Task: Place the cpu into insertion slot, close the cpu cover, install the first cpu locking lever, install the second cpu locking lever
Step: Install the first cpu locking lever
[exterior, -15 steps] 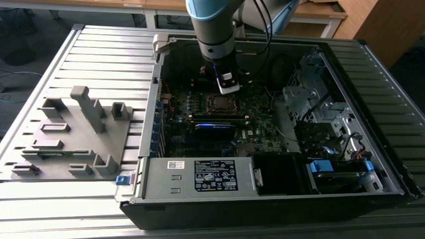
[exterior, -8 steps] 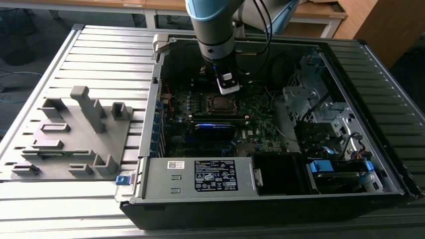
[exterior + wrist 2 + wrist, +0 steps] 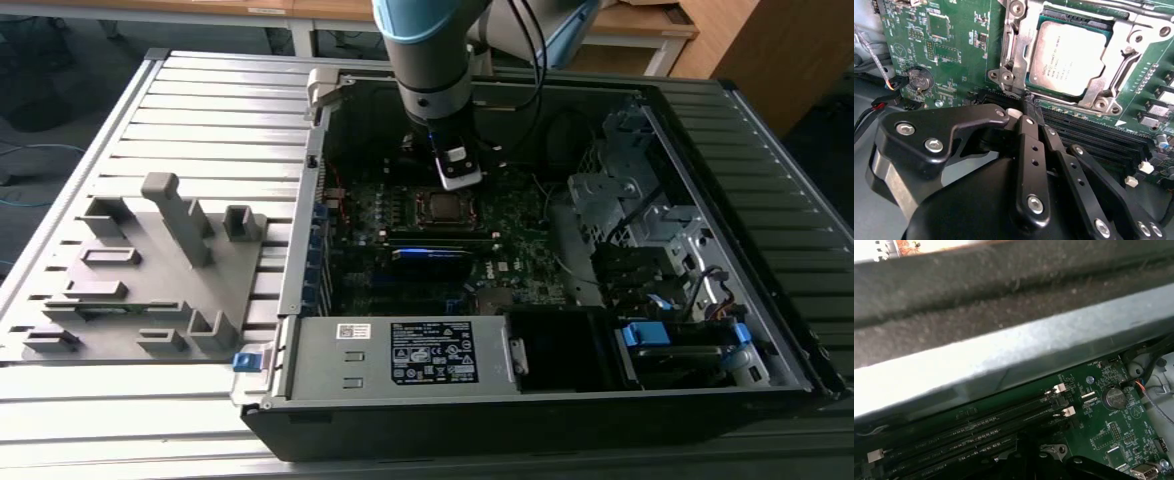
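The cpu (image 3: 1070, 59) sits flat in its socket on the green motherboard (image 3: 949, 55), its dull grey face showing through the large cut-out of the cpu cover (image 3: 1021, 47), which lies closed down around it as a silvery frame. In the exterior view the same chip (image 3: 442, 207) shows as a small pale square near the middle of the board, inside the open computer case (image 3: 747, 330), with the gripper (image 3: 459, 180) hanging just above and beside it. In the second wrist view the gripper (image 3: 1030, 107) is a mass of black linkages whose fingers (image 3: 1029, 131) run together to a narrow tip at the socket's lower corner; they look clenched, pressed side by side with nothing visibly between them, though whether the tip touches a thin lever wire there is hard to make out. A round coin battery (image 3: 918, 78) lies well apart on the board, with red and black wires (image 3: 881, 102) near it. The first wrist view shows the long black memory slots (image 3: 979, 432) with white end clips and the battery (image 3: 1114, 397), below a wide grey case wall (image 3: 1004, 365). A grey fixture plate (image 3: 140, 270) lies on the slatted table (image 3: 214, 110) at the exterior view's left.
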Controlling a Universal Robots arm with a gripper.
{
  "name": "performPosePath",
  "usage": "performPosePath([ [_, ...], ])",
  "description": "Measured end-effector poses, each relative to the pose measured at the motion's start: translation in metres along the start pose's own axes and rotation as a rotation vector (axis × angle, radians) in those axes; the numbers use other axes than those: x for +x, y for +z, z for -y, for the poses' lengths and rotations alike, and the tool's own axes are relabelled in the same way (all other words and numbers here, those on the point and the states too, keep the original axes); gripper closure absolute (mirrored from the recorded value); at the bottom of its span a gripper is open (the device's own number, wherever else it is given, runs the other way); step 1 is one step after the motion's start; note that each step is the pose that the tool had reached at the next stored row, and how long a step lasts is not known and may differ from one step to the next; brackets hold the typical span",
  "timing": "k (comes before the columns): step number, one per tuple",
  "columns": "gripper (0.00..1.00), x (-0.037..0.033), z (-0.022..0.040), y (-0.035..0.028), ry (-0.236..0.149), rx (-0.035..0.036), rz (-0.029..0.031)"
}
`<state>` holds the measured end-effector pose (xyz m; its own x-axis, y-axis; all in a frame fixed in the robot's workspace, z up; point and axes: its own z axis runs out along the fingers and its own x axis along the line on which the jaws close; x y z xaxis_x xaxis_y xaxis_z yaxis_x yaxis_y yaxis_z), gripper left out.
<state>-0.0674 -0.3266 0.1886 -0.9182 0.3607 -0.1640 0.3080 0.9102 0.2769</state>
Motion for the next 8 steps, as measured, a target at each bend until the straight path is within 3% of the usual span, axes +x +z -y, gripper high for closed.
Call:
performPosePath([
  [3,0.89,-0.0011,-0.0005,0.0002,0.001,-0.0025,-0.0006],
  [8,0.89,-0.0028,-0.0033,-0.0096,0.001,-0.0026,-0.0006],
])
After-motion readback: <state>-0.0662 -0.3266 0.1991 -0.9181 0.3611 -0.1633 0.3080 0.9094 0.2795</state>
